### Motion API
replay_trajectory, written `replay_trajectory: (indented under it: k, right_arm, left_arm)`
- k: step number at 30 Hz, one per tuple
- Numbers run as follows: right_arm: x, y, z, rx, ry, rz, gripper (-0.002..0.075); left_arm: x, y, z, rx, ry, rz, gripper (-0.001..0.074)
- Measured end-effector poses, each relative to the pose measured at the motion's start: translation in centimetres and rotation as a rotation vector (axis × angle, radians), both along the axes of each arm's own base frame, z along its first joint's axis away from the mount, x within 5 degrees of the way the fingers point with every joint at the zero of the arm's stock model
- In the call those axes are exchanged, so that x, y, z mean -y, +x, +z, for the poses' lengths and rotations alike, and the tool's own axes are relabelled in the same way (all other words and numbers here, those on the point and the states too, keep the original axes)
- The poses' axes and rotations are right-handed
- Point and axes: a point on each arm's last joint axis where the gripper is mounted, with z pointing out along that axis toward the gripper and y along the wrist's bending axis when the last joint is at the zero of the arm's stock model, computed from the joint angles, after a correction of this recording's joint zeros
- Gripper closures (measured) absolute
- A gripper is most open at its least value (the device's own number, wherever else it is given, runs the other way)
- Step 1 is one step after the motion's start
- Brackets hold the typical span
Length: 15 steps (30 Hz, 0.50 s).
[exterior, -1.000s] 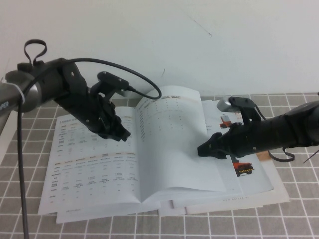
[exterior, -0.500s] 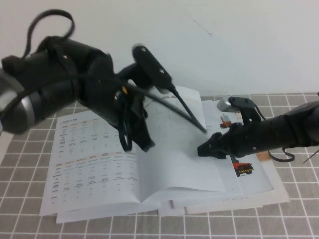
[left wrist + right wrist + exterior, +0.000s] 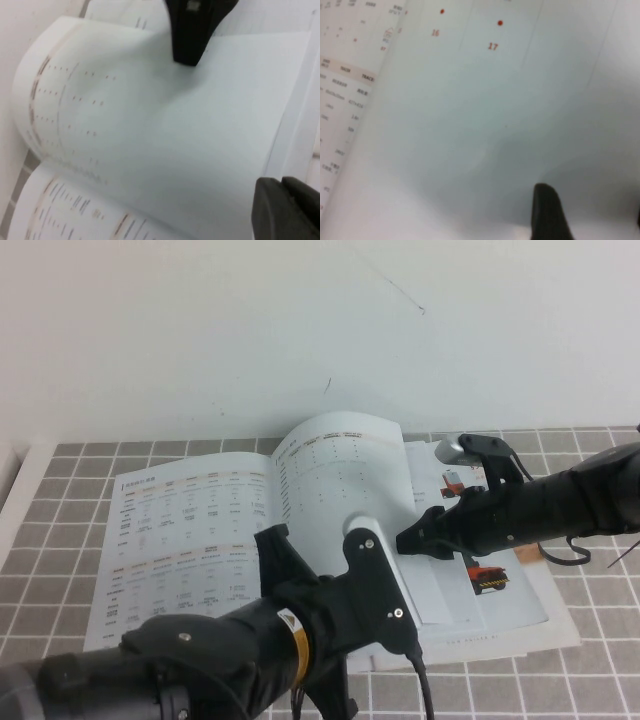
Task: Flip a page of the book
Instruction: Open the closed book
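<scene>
Filling the lower left and centre of the high view, the left arm (image 3: 200, 660) blocks the near edge of the book (image 3: 190, 530), which lies open mid-frame on the grey tiled table (image 3: 600, 680), its right page arched upward. Left gripper (image 3: 285, 210) sits high above the book, fingers closed, holding nothing. Right gripper (image 3: 412, 540) at centre-right presses on the raised page's outer edge, fingers spread wide, nothing clamped. Loose sheets (image 3: 500, 590) with red truck print lie beneath.
</scene>
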Motion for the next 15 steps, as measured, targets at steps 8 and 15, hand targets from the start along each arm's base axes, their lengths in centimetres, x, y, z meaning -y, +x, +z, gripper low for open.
replay_trajectory:
  k: [8,15]
  right_arm:
    - [0.0,0.0,0.0,0.0,0.0,0.0,0.0351]
    - [0.0,0.0,0.0,0.0,0.0,0.0,0.0351]
  left_arm:
    - [1.2,0.1,-2.6,-0.005,-0.008,-0.064,0.0738]
    - [1.9,0.6,-6.1,-0.073,0.048,-0.026,0.0738]
